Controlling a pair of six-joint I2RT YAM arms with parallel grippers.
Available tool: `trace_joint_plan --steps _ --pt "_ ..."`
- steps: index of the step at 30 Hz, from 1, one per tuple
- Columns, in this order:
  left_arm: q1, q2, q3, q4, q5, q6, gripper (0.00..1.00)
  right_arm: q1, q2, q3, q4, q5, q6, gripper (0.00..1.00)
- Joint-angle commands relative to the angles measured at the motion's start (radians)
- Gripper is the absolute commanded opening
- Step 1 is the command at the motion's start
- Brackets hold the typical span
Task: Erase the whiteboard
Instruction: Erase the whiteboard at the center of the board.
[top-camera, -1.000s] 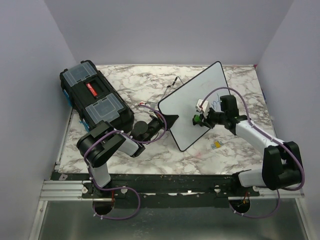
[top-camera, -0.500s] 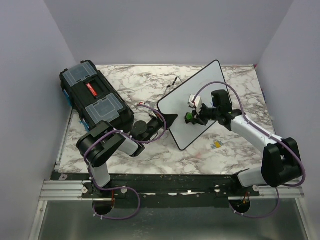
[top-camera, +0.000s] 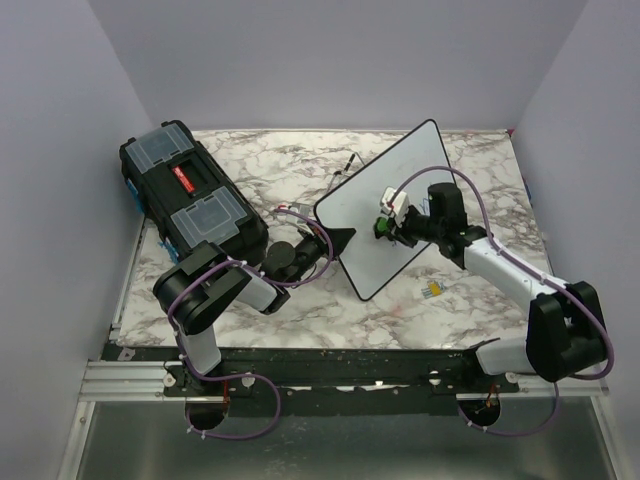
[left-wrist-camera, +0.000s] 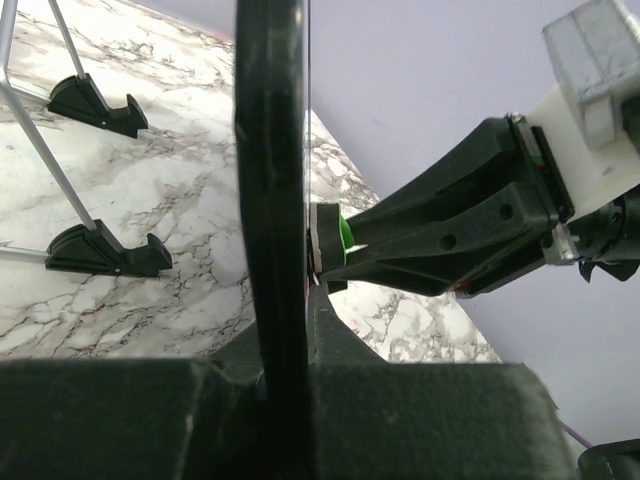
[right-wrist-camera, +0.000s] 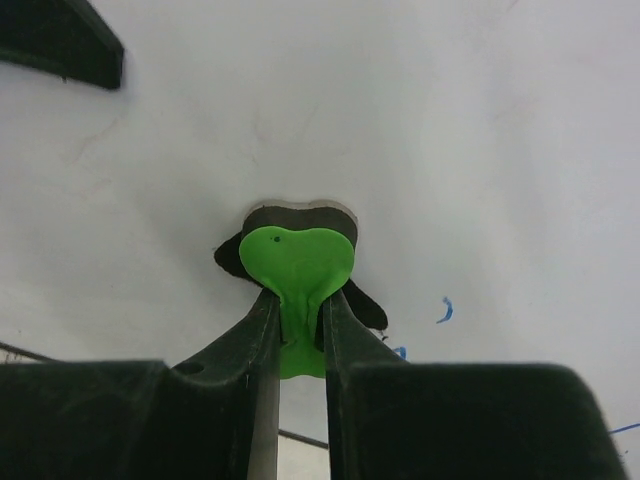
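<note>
The whiteboard (top-camera: 368, 255) stands tilted on the marble table, its black frame edge (left-wrist-camera: 270, 180) running up the left wrist view. My left gripper (top-camera: 336, 240) is shut on the board's left edge (left-wrist-camera: 292, 345). My right gripper (top-camera: 388, 227) is shut on the stem of a green eraser (right-wrist-camera: 297, 262), whose dark pad presses flat on the white face (right-wrist-camera: 450, 120). The eraser (left-wrist-camera: 343, 235) also shows edge-on against the board, with the right fingers (left-wrist-camera: 450, 235) behind it. Small blue marks (right-wrist-camera: 445, 310) lie right of the eraser.
A black toolbox (top-camera: 190, 200) sits at the left of the table, close behind the left arm. The board's black feet (left-wrist-camera: 100, 255) and thin wire legs rest on the marble behind it. A small yellow item (top-camera: 432, 290) lies near the board's lower right edge.
My right gripper has slid the eraser leftward and then a little toward the far side across the board's face. The left gripper has kept its hold on the board's edge.
</note>
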Motion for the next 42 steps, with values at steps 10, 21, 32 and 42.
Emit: trace_joint_plan --steps 10,21,32,42 --pt "-0.041 -0.022 0.027 0.181 0.161 -0.040 0.00 0.000 -0.003 -0.050 -0.186 -0.197 -0.181 0.01" --pt "-0.041 -0.027 0.028 0.172 0.164 -0.036 0.00 -0.025 0.028 0.062 -0.004 0.093 0.015 0.01" --pt "-0.036 -0.020 0.028 0.186 0.169 -0.040 0.00 -0.051 0.019 -0.025 -0.175 -0.077 -0.147 0.00" --pt "-0.036 -0.020 0.023 0.186 0.165 -0.041 0.00 -0.001 0.023 -0.029 -0.109 -0.203 -0.096 0.01"
